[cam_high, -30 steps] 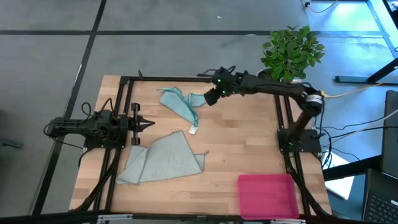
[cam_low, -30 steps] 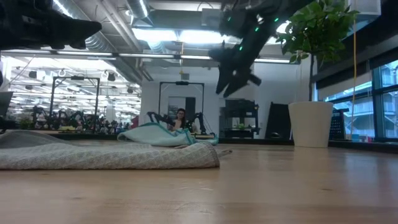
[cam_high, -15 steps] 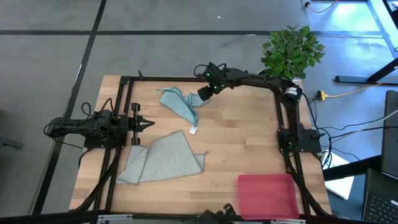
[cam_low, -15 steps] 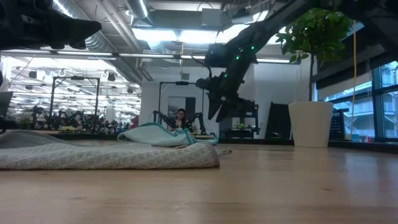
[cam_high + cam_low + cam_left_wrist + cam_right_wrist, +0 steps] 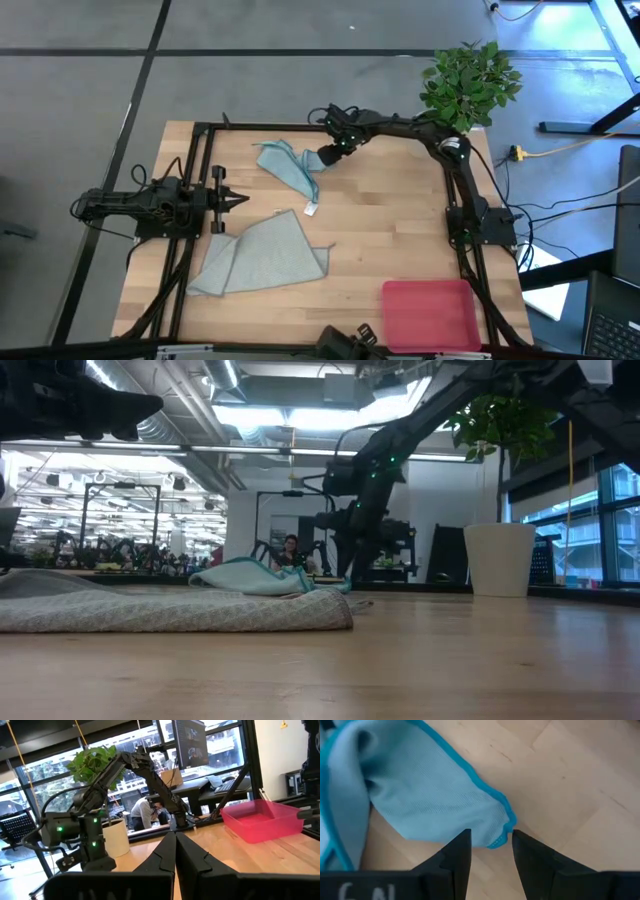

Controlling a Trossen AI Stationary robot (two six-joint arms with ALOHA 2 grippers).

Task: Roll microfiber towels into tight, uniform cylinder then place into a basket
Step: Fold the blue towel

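The light teal-blue towel (image 5: pixel 288 165) lies crumpled on the table at the far middle, its white tag (image 5: pixel 311 209) toward the near side. The larger grey-green towel (image 5: pixel 262 255) lies folded over nearer to me, at the left. The pink basket (image 5: pixel 430 312) sits at the near right corner. My right gripper (image 5: pixel 325 158) points steeply down at the teal towel's right end and is open. Its fingers stand on either side of a blue-hemmed corner (image 5: pixel 497 837), close over it. My left gripper (image 5: pixel 240 199) waits shut at the table's left, held level above the table.
A potted plant (image 5: pixel 470 85) stands past the far right corner. Black frame rails (image 5: pixel 200 140) run along the table's left, far and right sides. Bare wood (image 5: pixel 390 220) lies between the towels and the basket. A person (image 5: pixel 290 550) sits in the room behind.
My right gripper has come down from well above the table to just over the teal towel's right end, shifting slightly toward the table's left and tipping more steeply downward. Both towels lie as before.
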